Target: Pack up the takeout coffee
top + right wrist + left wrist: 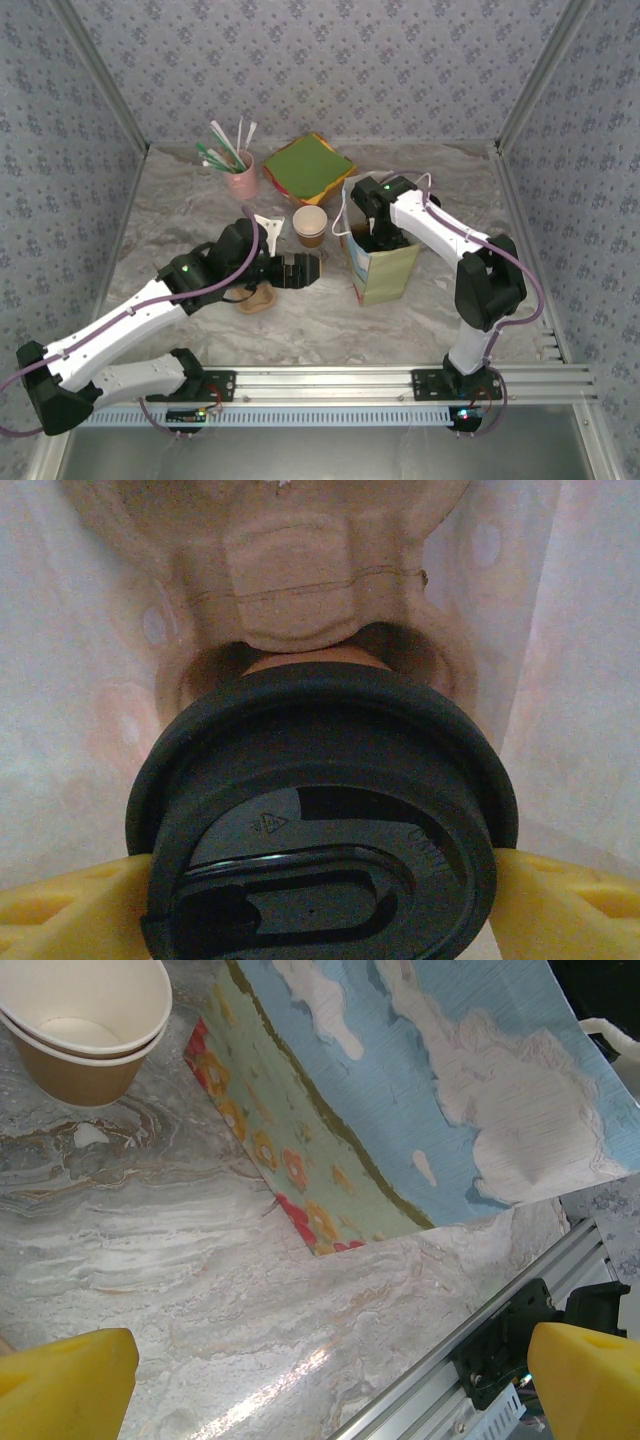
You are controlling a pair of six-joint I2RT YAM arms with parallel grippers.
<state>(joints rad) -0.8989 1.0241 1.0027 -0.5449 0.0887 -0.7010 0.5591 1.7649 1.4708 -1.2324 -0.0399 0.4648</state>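
Note:
The takeout coffee (320, 810), a brown cup under a round black lid, sits in a well of the cardboard cup carrier (290, 590) inside the paper bag. My right gripper (320, 900) reaches down into the bag, its yellow fingers (70, 905) pressed against both sides of the lid. In the top view the right gripper (383, 237) dips into the open mouth of the upright printed paper bag (385, 272). My left gripper (316, 270) hovers high over the table just left of the bag, open, with nothing between its fingers (65, 1385). The bag's side (430, 1110) faces it.
A lidless brown cup with a white inside (309, 226) (85, 1030) stands left of the bag. Behind it lie a stack of green napkins (308, 166) and a pink cup of straws (240, 178). A small brown object (256, 297) lies under the left arm. The metal rail (470, 1350) runs along the near edge.

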